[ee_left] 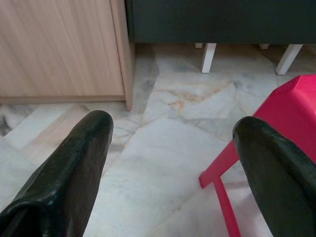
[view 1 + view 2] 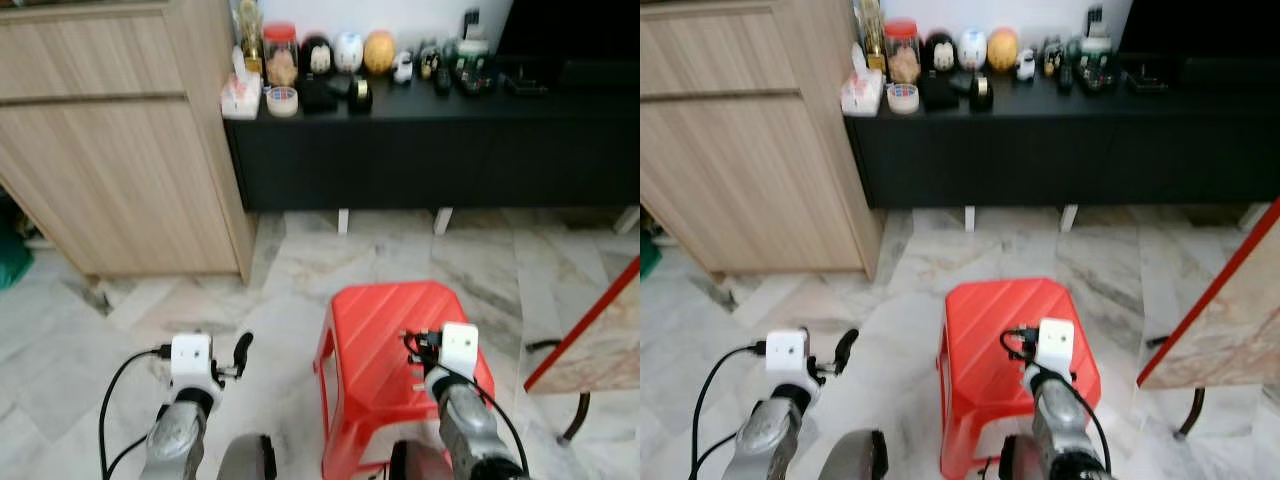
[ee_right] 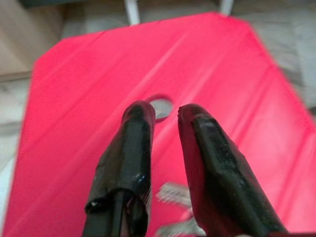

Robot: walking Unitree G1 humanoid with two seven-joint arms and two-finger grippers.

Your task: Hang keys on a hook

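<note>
Right gripper hangs low over the red stool, its fingers drawn nearly together with only a thin gap at the tips, and the keys show as pale, blurred metal between them close to the wrist; they lie on the seat beneath the fingers. From the head, the same gripper sits above the stool's near right part, pointing away from the robot toward the round hole in the middle of the seat. Left gripper is held over bare marble floor to the left of the stool, fingers spread wide and empty, so the right arm is the one over the keys. Farther off stand a wooden cabinet on the left and a long black sideboard, its top edge crowded with jars and small ornaments. No hook can be made out, so which way the keys must travel cannot be judged.
</note>
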